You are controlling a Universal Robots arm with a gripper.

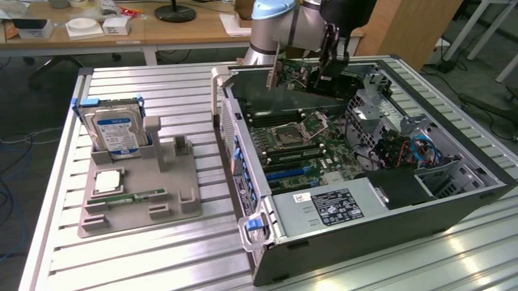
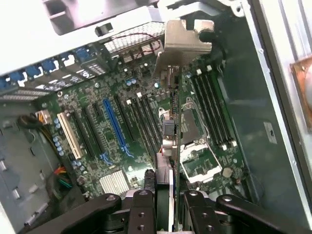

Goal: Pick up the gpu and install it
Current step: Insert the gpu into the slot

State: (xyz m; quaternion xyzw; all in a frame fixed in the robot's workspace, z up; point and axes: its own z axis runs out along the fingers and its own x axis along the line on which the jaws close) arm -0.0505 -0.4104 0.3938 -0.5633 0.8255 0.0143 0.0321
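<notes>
The gpu (image 1: 306, 77), a green card with a black cooler and a silver end bracket, hangs tilted in the air above the far end of the open computer case (image 1: 380, 227). My gripper (image 1: 332, 63) is shut on it from above. In the wrist view the gpu (image 2: 168, 131) is seen edge-on, running away from my gripper (image 2: 166, 207), with one finger on each side of the card. Its silver bracket sits at the far end. Below it lies the motherboard (image 2: 122, 112) with a blue slot (image 2: 117, 127) off to one side of the card.
A grey holder (image 1: 137, 197) on the exterior view's left carries a silver hard drive (image 1: 116, 130) and a square CPU chip (image 1: 109, 180). Inside the case are the open CPU socket (image 1: 301, 128), a power supply (image 1: 336, 206) and cables (image 1: 413, 151). The slatted table (image 1: 145, 260) surrounds it.
</notes>
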